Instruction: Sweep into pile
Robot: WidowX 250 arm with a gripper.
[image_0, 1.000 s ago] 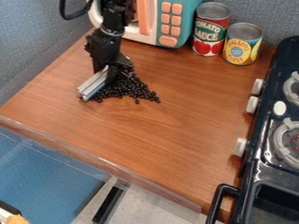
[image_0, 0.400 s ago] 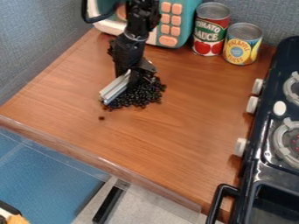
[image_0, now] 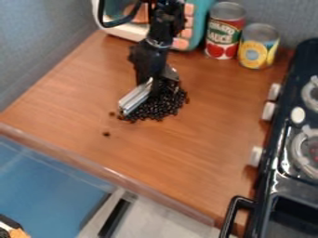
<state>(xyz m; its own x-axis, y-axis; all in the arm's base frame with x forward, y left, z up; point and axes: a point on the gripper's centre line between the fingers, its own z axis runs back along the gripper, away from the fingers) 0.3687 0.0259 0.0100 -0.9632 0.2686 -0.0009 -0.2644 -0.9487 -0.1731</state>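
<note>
From where I stand, the black hand [image_0: 155, 83] hangs down over the wooden surface and grips a pale, straight-edged sweeper [image_0: 135, 98], which pokes out at a slant beneath it. The low end sits right against the dark beads [image_0: 158, 107], along the left side of their heap as I see it. That makes sense to me: held low and long side to the beads, the sweeper can push many together instead of merely poking at a few.

The beads already make a fairly tight heap, so I'd judge the job well along. A stray bead [image_0: 106, 134] lies apart, nearer the front edge, and another sits just beside the sweeper, on its outer side. Gathering those probably calls for setting the edge down beyond them and drawing inward; pushing too hard could scatter the heap.

The two cans stand at the back, well out of the sweeper's way.
</note>
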